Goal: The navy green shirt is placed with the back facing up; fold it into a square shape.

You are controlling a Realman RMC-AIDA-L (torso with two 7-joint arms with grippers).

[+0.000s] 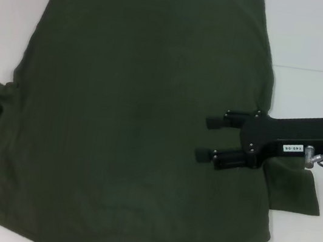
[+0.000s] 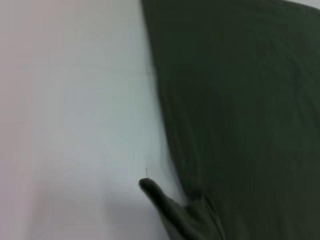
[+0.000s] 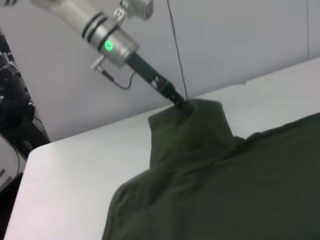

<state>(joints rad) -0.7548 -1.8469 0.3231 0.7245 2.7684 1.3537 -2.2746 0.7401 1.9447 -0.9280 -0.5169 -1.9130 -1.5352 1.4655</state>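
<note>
Head view, shirt: the navy green shirt (image 1: pixel 131 116) lay spread back-up on the white table (image 1: pixel 322 36), its long axis running away from the robot, collar end nearest.
Head view, right claw: the right claw (image 1: pixel 213 138) hovered over the shirt's right edge with its two fingers parted and nothing between them, pointing toward the shirt's middle. The right sleeve lay just behind it, toward the arm.
Left wrist view: the shirt's left edge and a lifted sleeve tip against bare table; no claw fingers showed.
Right wrist view: the left claw (image 3: pixel 184 105), across the shirt, pinched the left sleeve and held it raised.
Judgement: the right arm was nearer the right sleeve, and that fold looked like its job.
</note>
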